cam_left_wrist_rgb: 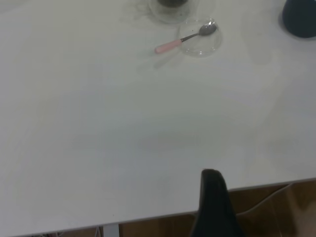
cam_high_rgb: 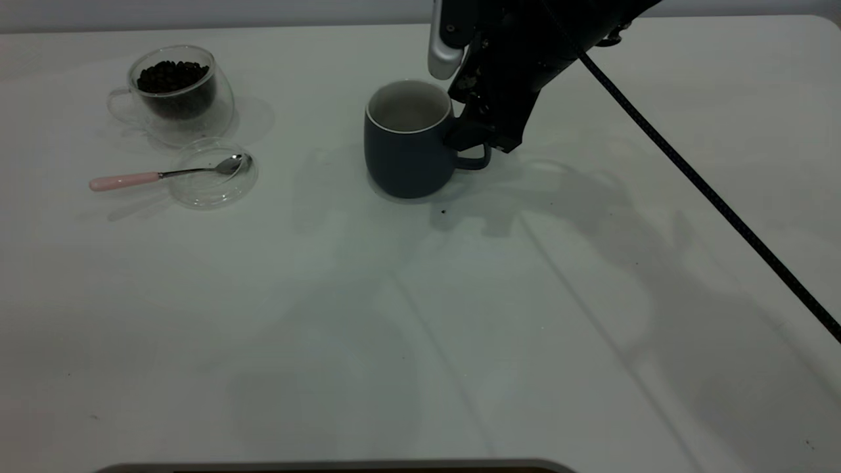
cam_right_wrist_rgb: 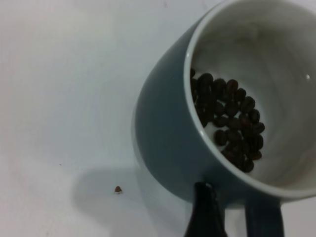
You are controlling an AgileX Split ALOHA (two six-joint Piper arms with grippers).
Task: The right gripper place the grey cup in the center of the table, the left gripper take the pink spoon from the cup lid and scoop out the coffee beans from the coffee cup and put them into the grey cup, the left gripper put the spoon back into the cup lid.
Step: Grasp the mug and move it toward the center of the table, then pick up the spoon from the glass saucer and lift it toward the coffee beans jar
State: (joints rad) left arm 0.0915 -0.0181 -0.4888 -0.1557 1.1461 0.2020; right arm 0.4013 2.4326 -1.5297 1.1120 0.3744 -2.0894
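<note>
The grey cup (cam_high_rgb: 407, 141) stands upright near the table's (cam_high_rgb: 420, 328) centre, towards the far side. The right wrist view shows coffee beans (cam_right_wrist_rgb: 229, 121) lying inside it (cam_right_wrist_rgb: 168, 133). My right gripper (cam_high_rgb: 470, 141) is at the cup's handle (cam_right_wrist_rgb: 264, 217); one finger (cam_right_wrist_rgb: 205, 212) rests beside the handle with a gap, jaws apart. The pink spoon (cam_high_rgb: 164, 175) lies with its bowl on the cup lid (cam_high_rgb: 213, 174) at the far left, in front of the coffee cup (cam_high_rgb: 174, 92), which is full of beans. My left gripper (cam_left_wrist_rgb: 213, 197) is parked off the table's edge, far from the spoon (cam_left_wrist_rgb: 182, 40).
One loose bean (cam_high_rgb: 443, 211) lies on the table just in front of the grey cup; it also shows in the right wrist view (cam_right_wrist_rgb: 118, 189). The right arm's black cable (cam_high_rgb: 709, 190) runs across the table's right side.
</note>
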